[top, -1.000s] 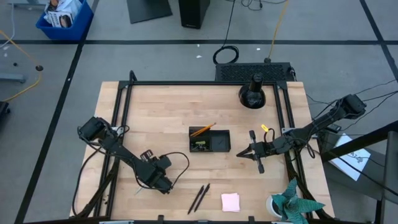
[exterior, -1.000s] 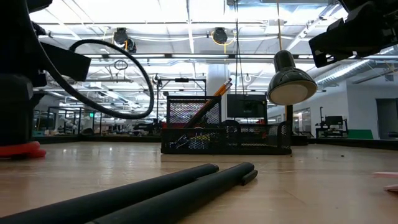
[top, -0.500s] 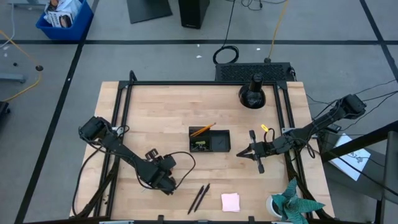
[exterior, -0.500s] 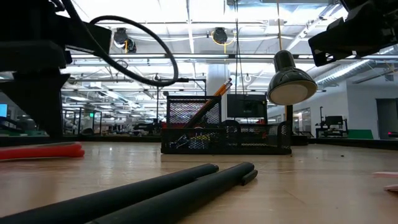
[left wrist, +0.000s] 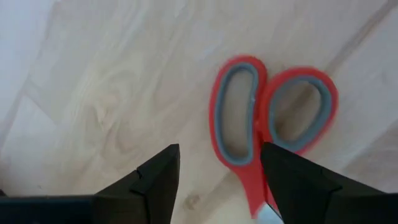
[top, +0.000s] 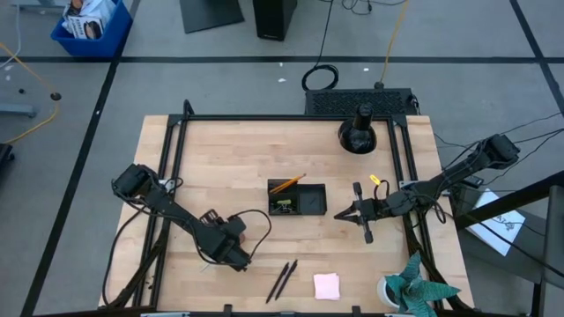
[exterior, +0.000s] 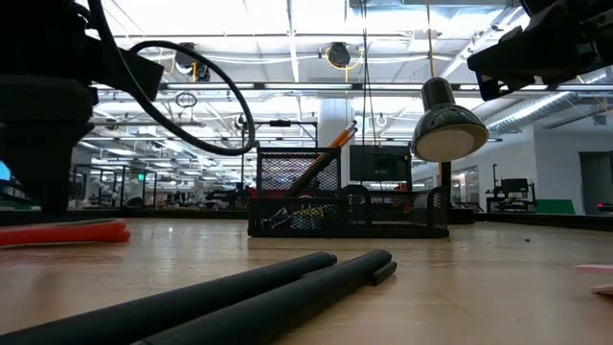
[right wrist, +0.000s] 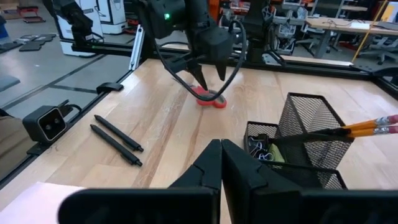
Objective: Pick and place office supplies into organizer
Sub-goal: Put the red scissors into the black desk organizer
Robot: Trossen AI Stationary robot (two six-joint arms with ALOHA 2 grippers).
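The red-handled scissors [left wrist: 261, 118] lie flat on the wood near the table's front left. My left gripper [left wrist: 219, 149] hangs open just above them, pointing down, one finger left of the handle loops [right wrist: 208, 96], the other over the right loop's lower edge. In the high view the gripper [top: 236, 257] hides the scissors. The black mesh organizer [top: 297, 198] stands mid-table; orange pencils [top: 286, 184] lean in its left compartment. Two black pens [top: 282, 280] and a pink sticky-note pad [top: 327, 285] lie near the front edge. My right gripper [top: 339, 214] waits shut, right of the organizer.
A black domed lamp [top: 357, 132] stands at the far right. A teal paper plant in a white cup [top: 410, 291] sits at the front right corner. A small yellow item [top: 376, 182] lies by the right arm. Bare wood lies between the scissors and the organizer.
My left gripper has risen a little above the scissors. In the low view the scissors now show longer on the table, reaching farther toward the organizer than a second ago.
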